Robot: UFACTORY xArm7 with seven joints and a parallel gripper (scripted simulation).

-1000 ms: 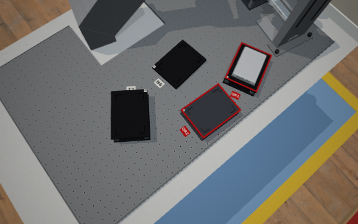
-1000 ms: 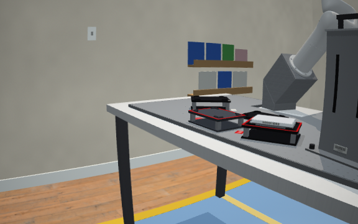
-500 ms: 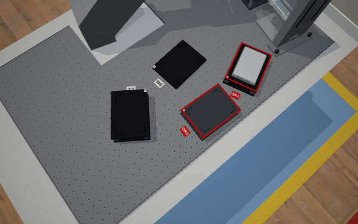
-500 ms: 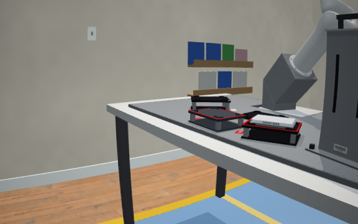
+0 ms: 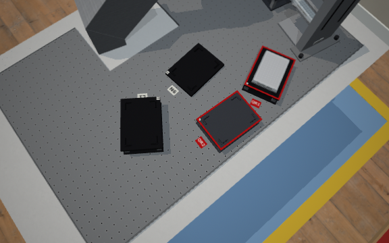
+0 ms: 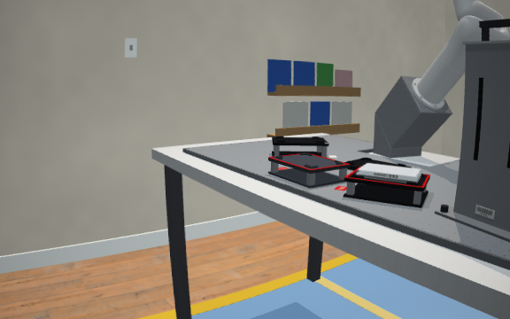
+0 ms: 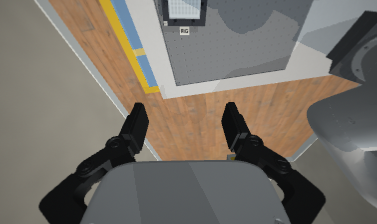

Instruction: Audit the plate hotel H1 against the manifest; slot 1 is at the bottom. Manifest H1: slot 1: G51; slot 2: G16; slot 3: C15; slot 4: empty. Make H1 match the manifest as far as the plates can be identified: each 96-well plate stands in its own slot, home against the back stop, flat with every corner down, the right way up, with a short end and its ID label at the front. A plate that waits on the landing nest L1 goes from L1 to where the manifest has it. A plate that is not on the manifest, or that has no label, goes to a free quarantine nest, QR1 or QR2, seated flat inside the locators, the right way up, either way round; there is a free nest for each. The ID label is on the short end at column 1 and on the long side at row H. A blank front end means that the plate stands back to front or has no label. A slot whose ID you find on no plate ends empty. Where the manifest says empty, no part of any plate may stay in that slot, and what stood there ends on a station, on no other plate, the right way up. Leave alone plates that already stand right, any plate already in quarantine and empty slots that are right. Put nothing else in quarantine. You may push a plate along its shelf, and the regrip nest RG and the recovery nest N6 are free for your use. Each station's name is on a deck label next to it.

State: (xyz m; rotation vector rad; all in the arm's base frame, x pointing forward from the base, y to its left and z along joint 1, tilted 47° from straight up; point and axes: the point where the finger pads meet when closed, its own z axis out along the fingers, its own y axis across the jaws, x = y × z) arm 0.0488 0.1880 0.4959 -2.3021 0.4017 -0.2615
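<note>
My gripper (image 7: pixel 185 111) is open and empty. In the wrist view it hangs high over the wooden floor, just off the table's edge; the fingers do not show in either the top or the exterior view. A white 96-well plate (image 7: pixel 184 7) sits on the regrip nest RG at the top edge of the wrist view, above its deck label (image 7: pixel 185 31). Another white plate (image 5: pixel 271 71) (image 6: pixel 388 172) lies flat in the red-framed quarantine nest QR1 (image 5: pixel 288 71). Quarantine nest QR2 (image 5: pixel 229 119) (image 6: pixel 308 163) is bare. The plate hotel H1 (image 5: pixel 322 25) (image 6: pixel 498 133) shows only its closed outer walls; its slots are hidden.
The black recovery nest N6 (image 5: pixel 195 69) and a black nest (image 5: pixel 141 124) (image 6: pixel 299 142) at the left are bare. The arm's grey base (image 5: pixel 113 23) (image 6: pixel 407 117) stands at the back of the deck. The arm (image 6: pixel 445 62) rises behind the hotel.
</note>
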